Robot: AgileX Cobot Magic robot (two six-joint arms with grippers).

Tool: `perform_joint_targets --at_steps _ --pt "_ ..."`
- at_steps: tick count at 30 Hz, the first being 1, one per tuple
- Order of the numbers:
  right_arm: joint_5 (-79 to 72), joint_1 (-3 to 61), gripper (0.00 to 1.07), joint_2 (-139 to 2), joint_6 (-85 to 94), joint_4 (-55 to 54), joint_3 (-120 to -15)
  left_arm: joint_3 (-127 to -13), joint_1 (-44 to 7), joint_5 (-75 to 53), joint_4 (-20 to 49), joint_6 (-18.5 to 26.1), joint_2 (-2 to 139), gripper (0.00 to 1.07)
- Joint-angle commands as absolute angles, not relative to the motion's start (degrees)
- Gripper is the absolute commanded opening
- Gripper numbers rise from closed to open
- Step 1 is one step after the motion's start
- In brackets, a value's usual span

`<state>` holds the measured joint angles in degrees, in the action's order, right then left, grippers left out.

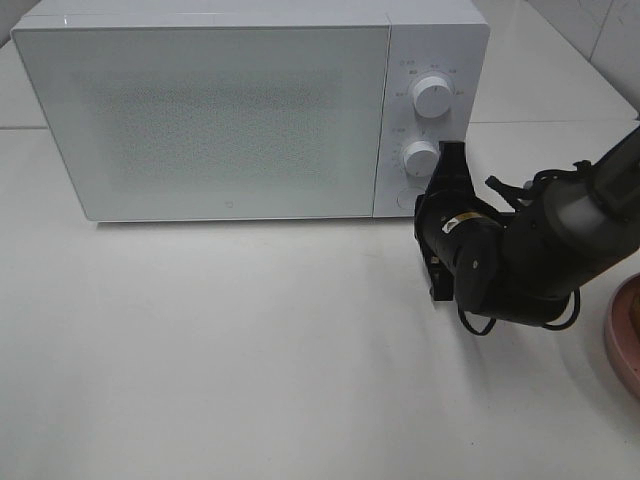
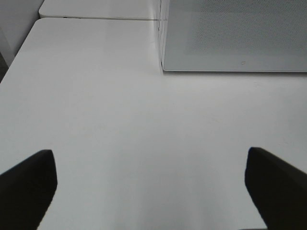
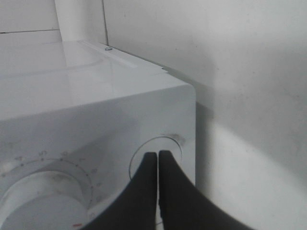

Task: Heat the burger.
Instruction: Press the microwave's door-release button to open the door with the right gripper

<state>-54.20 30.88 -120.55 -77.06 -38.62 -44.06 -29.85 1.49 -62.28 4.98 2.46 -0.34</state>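
A white table [image 1: 250, 380] is occupied by a microwave [image 1: 220, 120] whose door is shut. A pink plate [image 1: 625, 340] is seen at the table's right edge. The right gripper [image 3: 158, 155] is clenched on nothing, and its closed tips are directed at the round button [image 3: 165, 145] under the lower knob [image 1: 421, 157]. The left gripper [image 2: 151, 187] is held fully released above the table. The burger cannot be located in these views.
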Motion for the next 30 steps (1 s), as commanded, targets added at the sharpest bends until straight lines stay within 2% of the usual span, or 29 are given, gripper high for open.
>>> perform_joint_targets --at_steps 1,10,30 --pt "-53.97 29.91 0.00 -121.07 -77.46 -36.78 -45.21 -29.68 1.09 -61.48 4.93 2.46 -1.55 1.00" --pt "-51.97 29.45 0.00 -123.42 -77.64 -36.27 -48.99 -29.68 1.09 -61.48 4.93 2.46 -1.55 1.00" --pt "-53.51 28.19 0.00 -123.47 -77.75 -36.33 -50.31 -29.68 1.09 -61.48 4.93 2.46 -1.55 1.00"
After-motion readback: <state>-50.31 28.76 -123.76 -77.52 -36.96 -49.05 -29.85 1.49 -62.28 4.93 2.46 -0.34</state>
